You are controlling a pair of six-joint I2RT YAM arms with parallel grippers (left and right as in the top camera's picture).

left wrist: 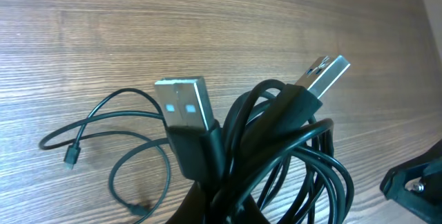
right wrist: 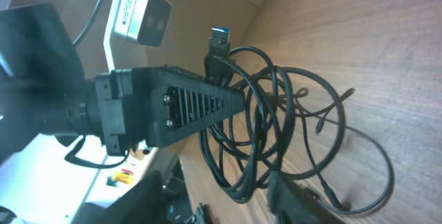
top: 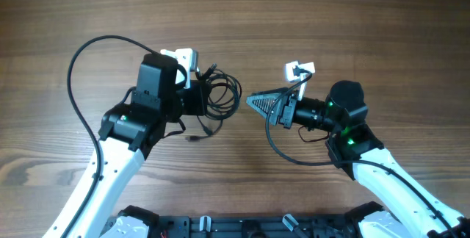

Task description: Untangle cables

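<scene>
Cables [left wrist: 290, 124]: one knotted bundle of thin black wire, left of centre, held up above the tabletop [top: 330, 17], with loops crossing over one another. Two silver USB plugs [left wrist: 183, 103] stick out of the knot. One slack strand trails toward the near side and ends in a small plug [left wrist: 71, 156] hanging above the wood.

Left gripper [top: 200, 97]: jaws clenched on the bundle from its left side. Outer loops sag toward the wood; the knot's core is lifted clear.

Right gripper [top: 250, 97]: just right of the bundle, not touching it, tip aimed at the loops. Its jaws look parted and hold nothing.

Step in hand, as judged: the left anchors the bundle while the right lines up to take a first strand.

Next move calls for: closing the right jaws on a single outer loop or plug, not several, then drawing it rightward against the left's hold. A grab through crossed loops would likely tighten the knot.
</scene>
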